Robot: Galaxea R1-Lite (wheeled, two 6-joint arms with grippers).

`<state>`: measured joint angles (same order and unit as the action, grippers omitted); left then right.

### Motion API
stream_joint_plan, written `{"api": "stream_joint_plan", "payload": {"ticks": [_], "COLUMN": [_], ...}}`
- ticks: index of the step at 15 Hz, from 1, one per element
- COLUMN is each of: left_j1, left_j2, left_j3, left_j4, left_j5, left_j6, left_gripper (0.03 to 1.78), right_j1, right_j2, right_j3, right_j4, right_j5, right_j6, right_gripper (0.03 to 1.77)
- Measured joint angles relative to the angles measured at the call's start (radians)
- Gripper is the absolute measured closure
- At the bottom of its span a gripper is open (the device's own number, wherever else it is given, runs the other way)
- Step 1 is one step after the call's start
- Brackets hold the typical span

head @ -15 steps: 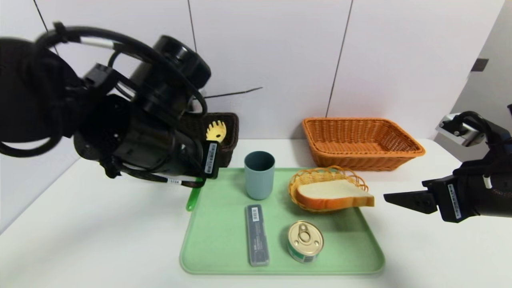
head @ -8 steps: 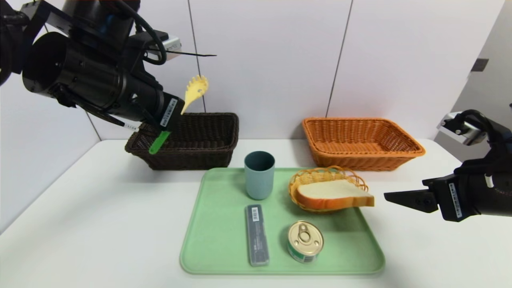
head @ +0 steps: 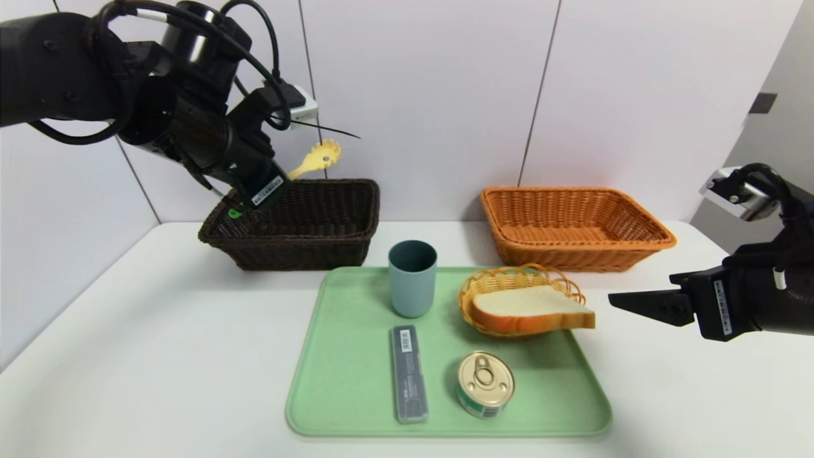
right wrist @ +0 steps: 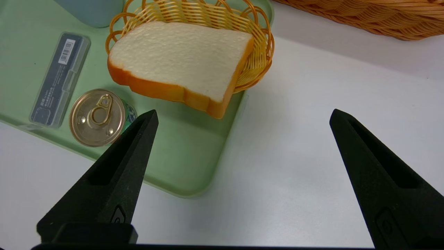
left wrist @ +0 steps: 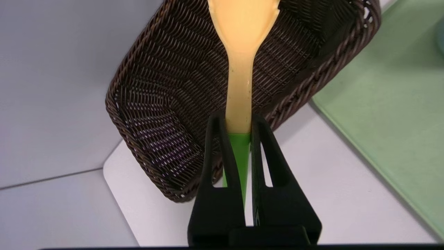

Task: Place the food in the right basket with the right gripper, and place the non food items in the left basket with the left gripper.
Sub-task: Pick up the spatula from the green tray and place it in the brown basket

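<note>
The left gripper (head: 270, 184) hangs above the near-left corner of the dark basket (head: 356, 219), fingers clamped tight on the green handle of the pasta spoon (left wrist: 239, 73), and the yellow toothed head pokes up and out over the basket's inside. Over on the other side, the right gripper (head: 626, 300) sits parked beside the green tray (head: 331, 394), jaws spread wide with nothing between them. Now, the danger: that spoon is long and held near its middle, so if the fingers let go from this height the head could tip, catch the woven rim and see-saw out onto the table (head: 146, 356). A release too near the corner looks riskier than one over the middle. There's plenty left on the tray too: the blue cup (head: 412, 278), the grey case (head: 407, 372), the tin can (head: 486, 383), and the bread slice (head: 531, 308) lying in its little wicker dish (head: 509, 275). The orange basket (head: 575, 222) behind has no food in it yet.
</note>
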<state>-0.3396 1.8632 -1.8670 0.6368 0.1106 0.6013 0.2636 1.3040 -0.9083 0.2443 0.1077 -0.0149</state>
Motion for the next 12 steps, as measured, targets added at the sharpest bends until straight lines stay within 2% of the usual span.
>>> {"api": "stream_joint_plan", "payload": {"ticks": [5, 9, 11, 12], "left_j1": [0.049, 0.076, 0.08, 0.081], "left_j2": [0.139, 0.225, 0.259, 0.274], "left_j3": [-0.097, -0.105, -0.106, -0.106], "left_j4": [-0.041, -0.149, -0.185, -0.2], "left_j5": [0.002, 0.003, 0.007, 0.008], "left_j6": [0.226, 0.359, 0.382, 0.384], "left_gripper": [1.68, 1.68, 1.68, 1.68], "right_j1": [0.001, 0.003, 0.003, 0.003], "right_j2": [-0.01, -0.036, -0.051, -0.057], "right_j3": [-0.005, -0.008, -0.009, -0.009], "right_j4": [-0.031, -0.047, -0.047, -0.048], "right_j5": [0.008, 0.088, 0.131, 0.137], "right_j6": [0.023, 0.022, 0.021, 0.02], "right_gripper": [0.09, 0.09, 0.09, 0.09]}}
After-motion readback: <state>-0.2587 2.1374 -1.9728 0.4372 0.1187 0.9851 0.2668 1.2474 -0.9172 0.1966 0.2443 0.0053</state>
